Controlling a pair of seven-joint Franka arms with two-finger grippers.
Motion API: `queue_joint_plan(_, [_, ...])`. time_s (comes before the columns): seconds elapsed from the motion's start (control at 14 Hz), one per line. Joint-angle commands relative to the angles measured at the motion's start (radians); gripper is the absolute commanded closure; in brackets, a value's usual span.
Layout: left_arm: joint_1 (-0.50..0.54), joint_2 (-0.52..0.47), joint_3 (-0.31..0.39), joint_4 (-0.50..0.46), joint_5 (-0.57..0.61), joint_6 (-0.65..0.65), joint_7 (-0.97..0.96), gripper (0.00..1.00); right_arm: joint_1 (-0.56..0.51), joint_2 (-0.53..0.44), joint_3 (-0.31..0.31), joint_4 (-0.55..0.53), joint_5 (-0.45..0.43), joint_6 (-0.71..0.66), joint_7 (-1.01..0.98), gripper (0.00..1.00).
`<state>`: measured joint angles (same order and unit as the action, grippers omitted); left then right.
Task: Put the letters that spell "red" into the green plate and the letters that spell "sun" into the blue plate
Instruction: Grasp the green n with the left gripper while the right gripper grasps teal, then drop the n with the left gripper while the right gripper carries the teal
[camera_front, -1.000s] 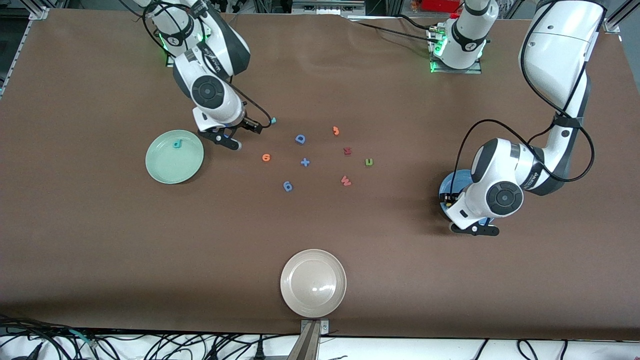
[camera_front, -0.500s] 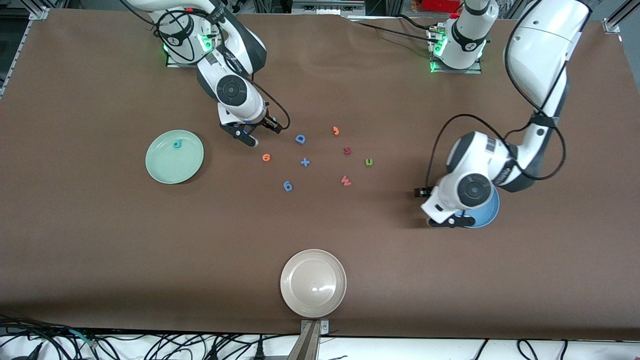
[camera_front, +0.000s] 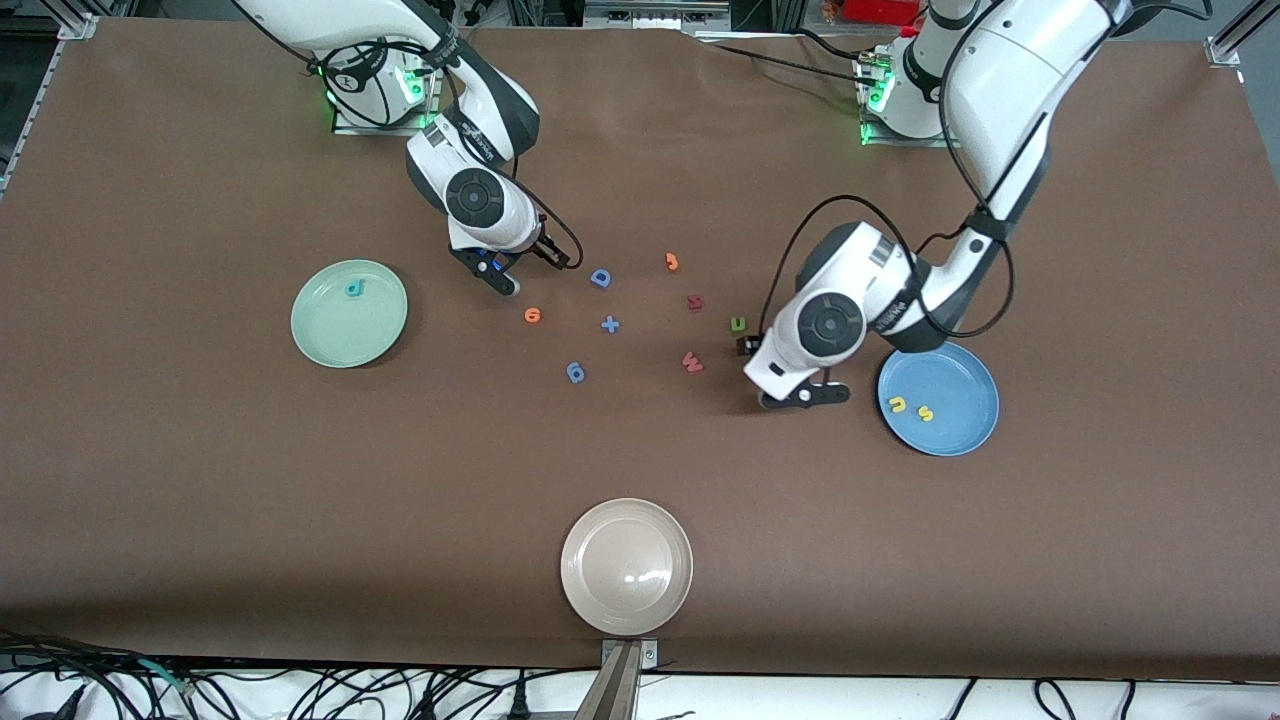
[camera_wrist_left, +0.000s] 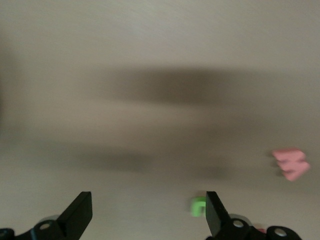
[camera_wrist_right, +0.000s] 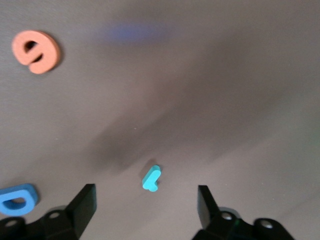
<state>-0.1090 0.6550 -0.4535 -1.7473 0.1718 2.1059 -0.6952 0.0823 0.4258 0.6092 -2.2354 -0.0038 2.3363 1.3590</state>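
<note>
My left gripper (camera_wrist_left: 145, 212) hangs spread and empty over the green n (camera_front: 738, 323) mid-tabletop; that letter completes "sun", since the u (camera_front: 897, 404) and s (camera_front: 926, 412) lie in the blue plate (camera_front: 965, 432). My right gripper (camera_wrist_right: 145, 205) straddles the teal r (camera_wrist_right: 151, 178), fingers apart, nothing gripped. The d (camera_front: 354, 288) sits in the green plate (camera_front: 325, 340); the orange e (camera_front: 533, 315) waits beside.

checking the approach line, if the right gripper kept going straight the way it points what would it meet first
Most likely the teal r: it lies on the table between the open fingers of the right gripper, just ahead of them. Depth is unclear, but nothing else shows in that line.
</note>
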Motion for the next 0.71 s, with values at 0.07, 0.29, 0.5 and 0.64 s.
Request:
queue_joint_plan(0.07, [0.005,-0.005,-0.021,-0.193,-0.023,0.282,-0.046,0.0,0.005,0.027,0.004,-0.009,-0.001,0.029,0.026,0.12])
queue_joint_plan(0.29, [-0.041,-0.001,-0.019,-0.219,-0.02,0.293,-0.079,0.0,0.005,0.042,0.006,-0.01,-0.002,0.049,0.047,0.19])
queue_joint_plan(0.5, [-0.047,0.0,-0.019,-0.221,-0.009,0.293,-0.087,0.01,0.005,0.054,0.009,-0.012,-0.002,0.069,0.052,0.41])
queue_joint_plan(0.64, [-0.046,0.002,-0.017,-0.222,-0.008,0.293,-0.087,0.05,0.005,0.054,0.009,-0.012,-0.004,0.07,0.051,0.43])
